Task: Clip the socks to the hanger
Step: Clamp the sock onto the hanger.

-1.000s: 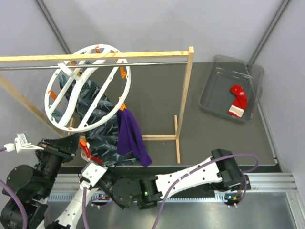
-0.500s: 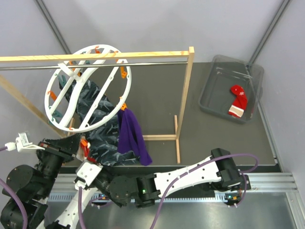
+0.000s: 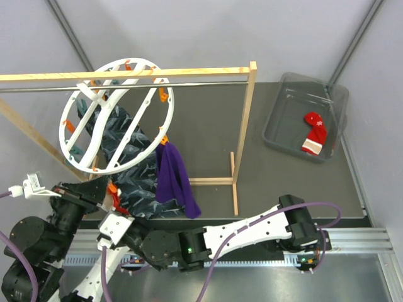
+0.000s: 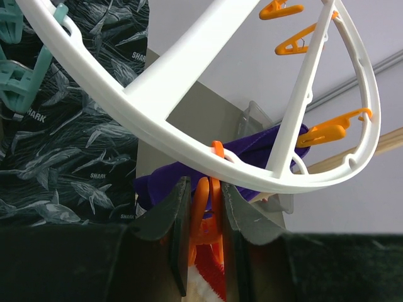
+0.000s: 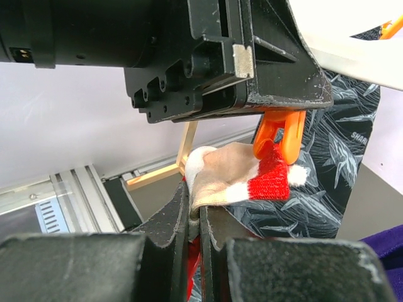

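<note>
right arm [image 3: 247, 234]: white link, black round joints
cables [image 3: 318, 204]: purple
left gripper [image 4: 204, 189]: matte black
right gripper [image 5: 196, 209]: black, scuffed

Your right gripper [image 5: 195, 217] has slid left, tucking deeper under the left arm [image 3: 38, 245]. The red sock [image 5: 242, 173] it pinches has come left with it and now sits closer under the orange clip [image 5: 279, 135].

tilted white ring hanger [image 3: 63, 126] — purple sock [image 3: 174, 180] clipped at its rim; red sock [image 3: 314, 133] lies well apart.
</note>
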### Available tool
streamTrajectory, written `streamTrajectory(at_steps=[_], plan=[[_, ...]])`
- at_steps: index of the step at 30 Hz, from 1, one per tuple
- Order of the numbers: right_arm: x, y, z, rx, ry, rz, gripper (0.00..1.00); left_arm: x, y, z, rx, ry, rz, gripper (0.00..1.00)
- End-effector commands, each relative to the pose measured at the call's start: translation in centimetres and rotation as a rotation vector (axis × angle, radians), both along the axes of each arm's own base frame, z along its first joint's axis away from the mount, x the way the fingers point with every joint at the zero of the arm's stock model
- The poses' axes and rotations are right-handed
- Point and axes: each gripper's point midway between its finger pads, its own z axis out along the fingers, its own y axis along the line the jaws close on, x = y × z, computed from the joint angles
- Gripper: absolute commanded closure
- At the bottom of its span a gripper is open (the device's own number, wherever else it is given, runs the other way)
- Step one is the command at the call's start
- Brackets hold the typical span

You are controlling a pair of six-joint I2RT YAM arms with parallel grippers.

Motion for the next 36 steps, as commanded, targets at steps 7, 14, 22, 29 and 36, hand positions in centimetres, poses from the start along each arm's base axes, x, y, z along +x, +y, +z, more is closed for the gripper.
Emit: streamTrajectory(at_steps=[7,14,22,29,36], plan=[[1.1,-2.0,1.2,0.009,0.000,0.000,1.00,-0.1,0.1,-0.7,0.029,0.019,0.002,1.00],[-0.5,-4.5,-0.4,-0.040,0.102,0.206,1.00,-1.0,-1.4,1.1,0.041,-0.081,-0.098,1.00],[-2.6,-7.2,-0.4,-0.080,0.381,0.669,1.00,-2.6,-3.5,2.5,0.051,-0.217,-0.241,1.00],[-5.9,-8.1,-0.2,-0.141,0.456,0.966,1.00,-3.7,-4.2,3.2,0.046,-0.285,-0.298,1.00],[-7.1,-8.7,0.5,-0.131,0.483,1.089,1.00,-4.6,-5.3,3.7,0.053,-0.345,-0.374,1.00]])
